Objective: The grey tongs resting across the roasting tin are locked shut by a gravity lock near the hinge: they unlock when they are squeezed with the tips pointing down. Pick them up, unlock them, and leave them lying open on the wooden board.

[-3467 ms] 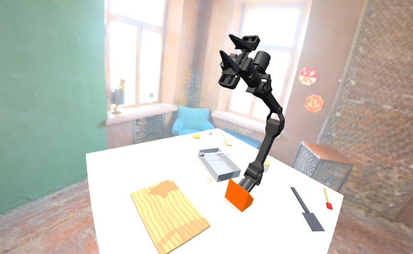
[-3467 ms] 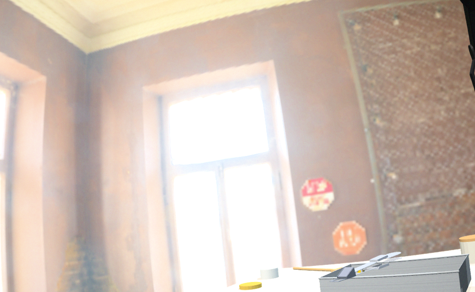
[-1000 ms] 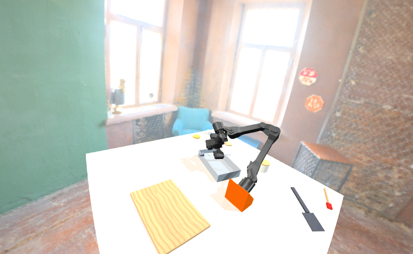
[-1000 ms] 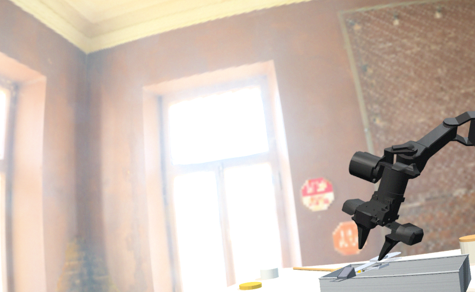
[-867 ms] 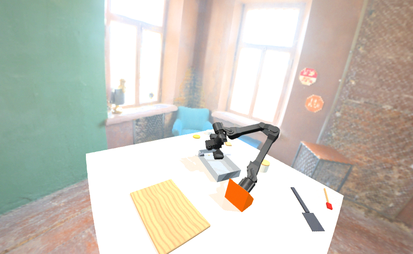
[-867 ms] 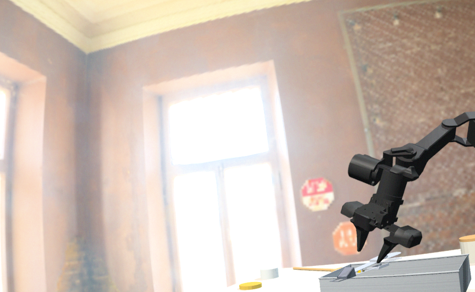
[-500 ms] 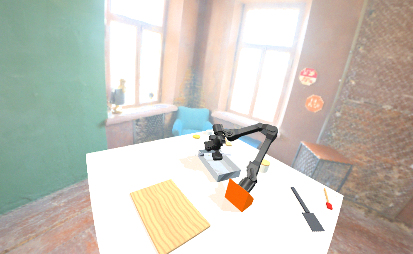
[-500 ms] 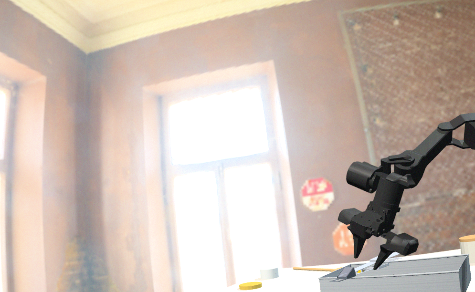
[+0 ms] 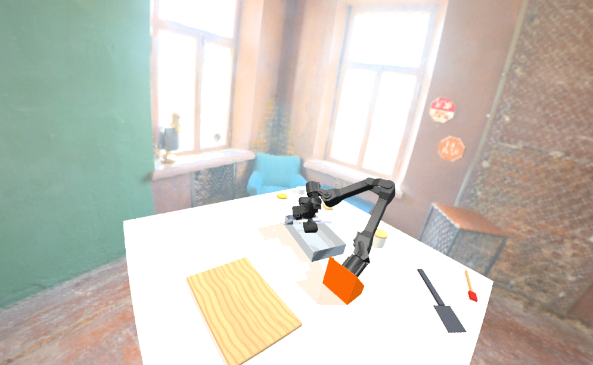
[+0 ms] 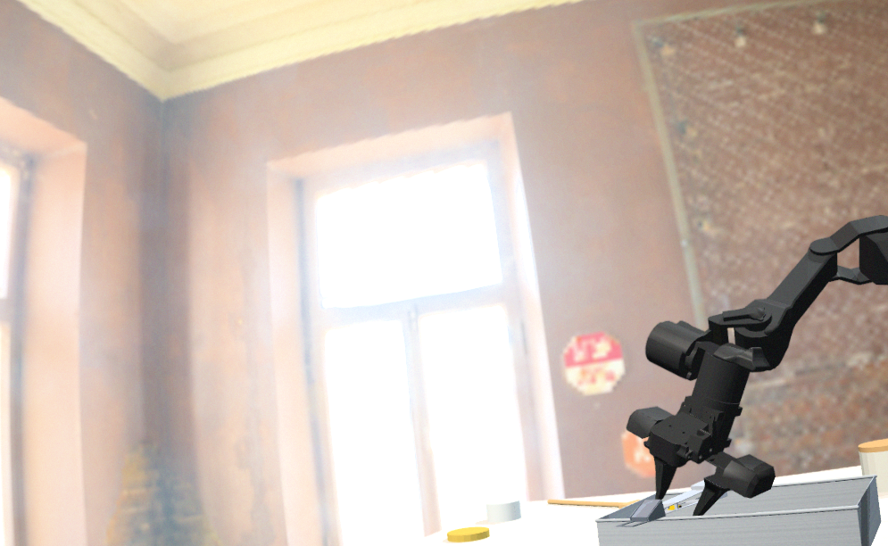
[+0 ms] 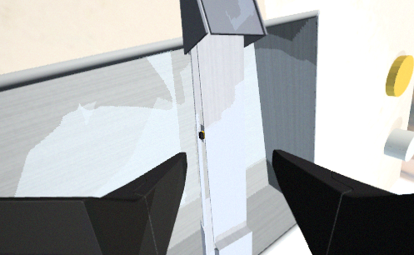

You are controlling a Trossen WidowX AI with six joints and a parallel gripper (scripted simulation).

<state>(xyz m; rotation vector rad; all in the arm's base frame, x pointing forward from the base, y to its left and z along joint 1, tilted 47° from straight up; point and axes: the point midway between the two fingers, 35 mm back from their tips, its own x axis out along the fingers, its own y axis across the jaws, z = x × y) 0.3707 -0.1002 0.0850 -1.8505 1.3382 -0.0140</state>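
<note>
Fingers of the gripper (image 11: pixel 226 167) stood released, straddling the tongs (image 11: pixel 221 137) above the roasting tin (image 11: pixel 84 125), gripping nothing. Closing squarely across both arms, short of the hinge, looked wisest.

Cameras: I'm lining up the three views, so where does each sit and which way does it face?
Top: high off the table's corner, facing the windows; whole arm reaching over the roasting tin.
Exterior: low at table height, looking up; forearm and open gripper straddling the grey tongs.
Wrist: on the gripper, looking down; both fingers show.
All three share the grey roasting tin.
</note>
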